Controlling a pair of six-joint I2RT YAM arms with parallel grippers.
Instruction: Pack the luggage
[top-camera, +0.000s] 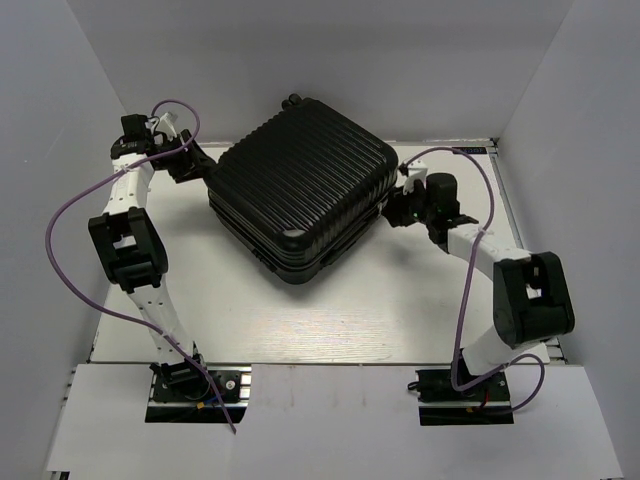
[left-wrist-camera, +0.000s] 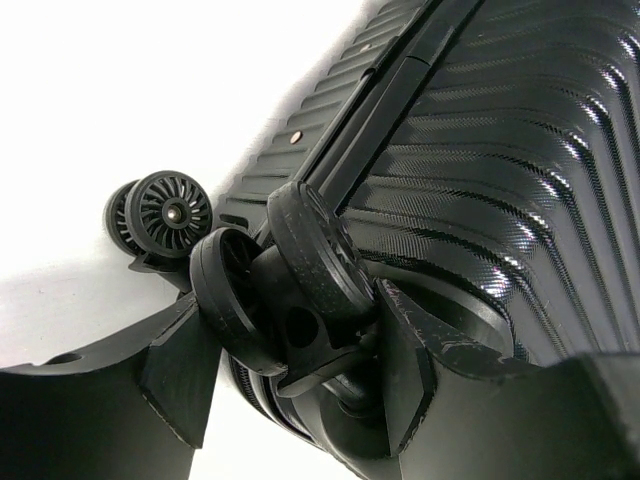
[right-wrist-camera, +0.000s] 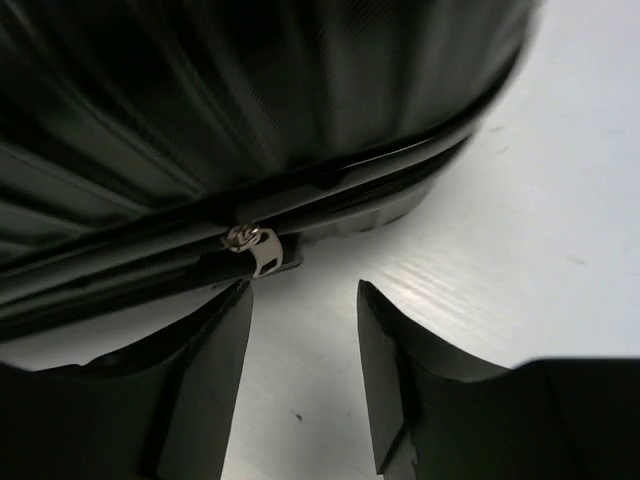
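The luggage (top-camera: 300, 190), a black ribbed hard-shell suitcase, lies closed and flat on the table, turned diagonally. My left gripper (top-camera: 203, 170) is at its left corner. In the left wrist view its fingers (left-wrist-camera: 400, 370) flank a double caster wheel (left-wrist-camera: 290, 280) and press on both sides of it. My right gripper (top-camera: 396, 205) is at the luggage's right side, low over the table. In the right wrist view it (right-wrist-camera: 305, 300) is open and empty, and a silver zipper pull (right-wrist-camera: 255, 248) on the shell seam sits just beyond the left fingertip.
A second caster wheel (left-wrist-camera: 165, 212) sticks out behind the gripped one. More wheels (top-camera: 293, 100) show at the luggage's far corner. White walls enclose the table on the left, back and right. Purple cables loop off both arms.
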